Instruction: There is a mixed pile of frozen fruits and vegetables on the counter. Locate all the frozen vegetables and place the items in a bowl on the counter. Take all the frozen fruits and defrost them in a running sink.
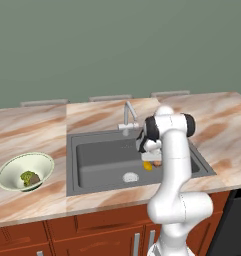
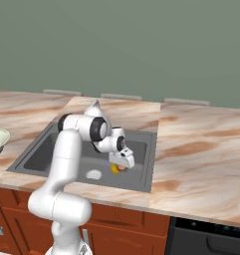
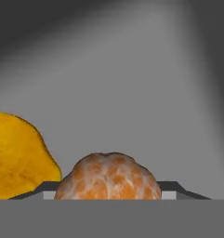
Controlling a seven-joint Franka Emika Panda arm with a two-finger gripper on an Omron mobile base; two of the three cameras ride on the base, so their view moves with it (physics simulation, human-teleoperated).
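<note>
Deep in the sink (image 1: 92,160), the gripper (image 3: 108,197) grasps a peeled orange (image 3: 108,179) beside the yellow-orange fruit piece (image 3: 16,155); both vegetables lie in the bowl (image 1: 12,170) on the worktop (image 1: 32,130). Likely next: release, then run the faucet (image 1: 128,117).

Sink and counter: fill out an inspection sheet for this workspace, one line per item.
Surface: pinkish marble counter, dark grey sink set into it, silver drain on its floor.
Job's things: bowl left of the sink holds a green floret and a dark brown lump. In the basin, a yellow-orange piece lies beside a peeled orange fruit.
Clutter: nothing seen.
Grippers: gripper low in the basin, jaws either side of the peeled orange fruit; whether they hold it cannot be told.
Cables: nothing seen.
Surroundings: silver faucet, no water visible; green wall; reddish-brown cabinets.
</note>
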